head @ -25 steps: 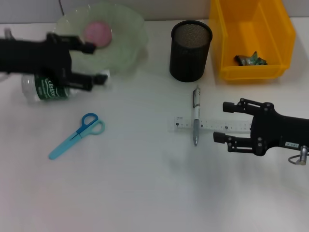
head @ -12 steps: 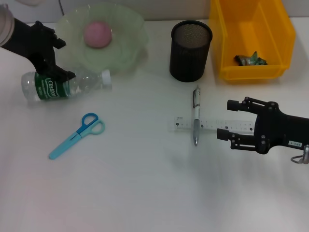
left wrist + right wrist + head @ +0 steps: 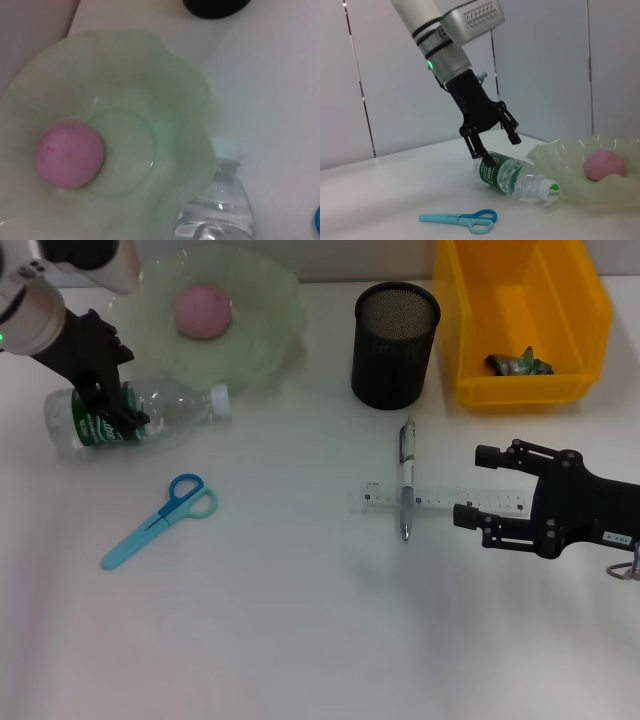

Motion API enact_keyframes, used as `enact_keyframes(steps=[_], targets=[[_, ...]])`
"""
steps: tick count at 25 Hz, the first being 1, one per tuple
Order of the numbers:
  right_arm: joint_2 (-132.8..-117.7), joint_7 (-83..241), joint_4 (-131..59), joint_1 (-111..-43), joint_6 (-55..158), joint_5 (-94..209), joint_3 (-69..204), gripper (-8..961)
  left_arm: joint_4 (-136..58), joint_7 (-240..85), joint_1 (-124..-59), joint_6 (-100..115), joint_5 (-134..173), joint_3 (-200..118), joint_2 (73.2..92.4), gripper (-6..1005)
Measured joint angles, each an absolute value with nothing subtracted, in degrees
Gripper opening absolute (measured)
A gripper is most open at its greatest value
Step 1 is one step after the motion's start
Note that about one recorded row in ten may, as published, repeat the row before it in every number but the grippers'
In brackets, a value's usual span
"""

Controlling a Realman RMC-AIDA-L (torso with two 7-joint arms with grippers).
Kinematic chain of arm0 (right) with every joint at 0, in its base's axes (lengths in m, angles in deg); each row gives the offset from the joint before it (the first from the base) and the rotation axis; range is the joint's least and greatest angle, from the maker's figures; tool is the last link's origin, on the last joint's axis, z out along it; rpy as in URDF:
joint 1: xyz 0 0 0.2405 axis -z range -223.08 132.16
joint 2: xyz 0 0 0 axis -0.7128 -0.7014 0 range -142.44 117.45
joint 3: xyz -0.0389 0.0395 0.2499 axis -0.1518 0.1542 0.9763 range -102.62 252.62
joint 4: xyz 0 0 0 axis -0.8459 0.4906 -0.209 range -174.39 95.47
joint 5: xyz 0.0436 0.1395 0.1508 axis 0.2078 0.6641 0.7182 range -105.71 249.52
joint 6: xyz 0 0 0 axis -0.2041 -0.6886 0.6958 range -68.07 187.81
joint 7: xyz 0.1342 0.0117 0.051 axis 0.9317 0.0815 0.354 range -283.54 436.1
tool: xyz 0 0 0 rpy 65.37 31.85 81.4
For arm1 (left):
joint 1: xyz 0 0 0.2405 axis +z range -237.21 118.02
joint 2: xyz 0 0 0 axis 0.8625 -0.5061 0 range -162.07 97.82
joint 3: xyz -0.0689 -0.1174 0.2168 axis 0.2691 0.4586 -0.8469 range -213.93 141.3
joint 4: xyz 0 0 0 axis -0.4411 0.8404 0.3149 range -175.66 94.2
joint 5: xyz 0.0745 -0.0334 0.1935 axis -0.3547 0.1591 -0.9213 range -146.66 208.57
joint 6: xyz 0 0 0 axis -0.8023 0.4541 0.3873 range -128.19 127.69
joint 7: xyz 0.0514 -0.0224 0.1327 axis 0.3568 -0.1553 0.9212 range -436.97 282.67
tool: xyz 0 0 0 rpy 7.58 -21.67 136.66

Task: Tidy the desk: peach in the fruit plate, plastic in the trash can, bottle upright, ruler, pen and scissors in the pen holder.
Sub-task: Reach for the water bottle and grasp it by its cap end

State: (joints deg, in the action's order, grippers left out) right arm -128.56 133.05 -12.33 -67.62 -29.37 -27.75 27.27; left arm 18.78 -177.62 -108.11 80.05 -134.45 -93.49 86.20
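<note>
Two pincers in view. Left pincer [image 3: 118, 390] is down at the bottle [image 3: 150, 412], fingers spread apart and straddling the green-label end; the right wrist view shows one finger against the bottle body and the other raised clear of it, so not clamped. Bottle lies on its side on the white worktop [image 3: 300, 640], cap toward the fruit plate [image 3: 265, 350], just beside its rim. Peach [image 3: 203, 310] sits inside the fruit plate. Scissors [image 3: 158, 520] lie flat on the worktop nearer the robot than the bottle, apart from it. Pen holder [image 3: 395, 345] stands upright between the fruit plate and the trash can [image 3: 520, 315]; a scrap of plastic [image 3: 518, 363] lies in the trash can. Ruler [image 3: 440, 499] lies flat with the pen [image 3: 405, 480] crossing over it. Right pincer [image 3: 470, 485] hovers above the ruler's right end, fingers released and apart, one on each side of the ruler line; not touching it.
</note>
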Motion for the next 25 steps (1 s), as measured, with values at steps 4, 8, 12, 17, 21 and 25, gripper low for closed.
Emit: enact_keyframes(steps=[4,8,12,17,21,25], targets=[[-128.6,133.05,-12.3,-67.54,-29.47,-27.74,27.28,811,16.95,-178.96,-108.06,77.42,-134.55,-96.66,85.94,838],[-128.6,133.11,-12.31,-67.47,-29.9,-27.75,27.44,811,16.3,-180.42,-107.44,75.57,-134.63,-100.03,85.88,837],[-128.6,133.65,-12.26,-67.43,-30.28,-27.75,27.71,811,15.4,-181.22,-107.37,75.29,-134.71,-101.55,85.84,837],[-128.6,133.93,-12.22,-67.34,-30.99,-27.75,27.9,811,15.08,-181.23,-107.04,74.39,-134.74,-102.27,85.78,837],[-128.6,134.15,-12.22,-67.25,-31.14,-27.75,27.9,811,14.47,-181.28,-106.67,72.9,-134.77,-103.38,85.79,837],[-128.6,134.44,-12.21,-67.15,-31.39,-27.75,27.89,811,14.38,-181.2,-106.62,72.89,-134.81,-103.42,85.8,837]])
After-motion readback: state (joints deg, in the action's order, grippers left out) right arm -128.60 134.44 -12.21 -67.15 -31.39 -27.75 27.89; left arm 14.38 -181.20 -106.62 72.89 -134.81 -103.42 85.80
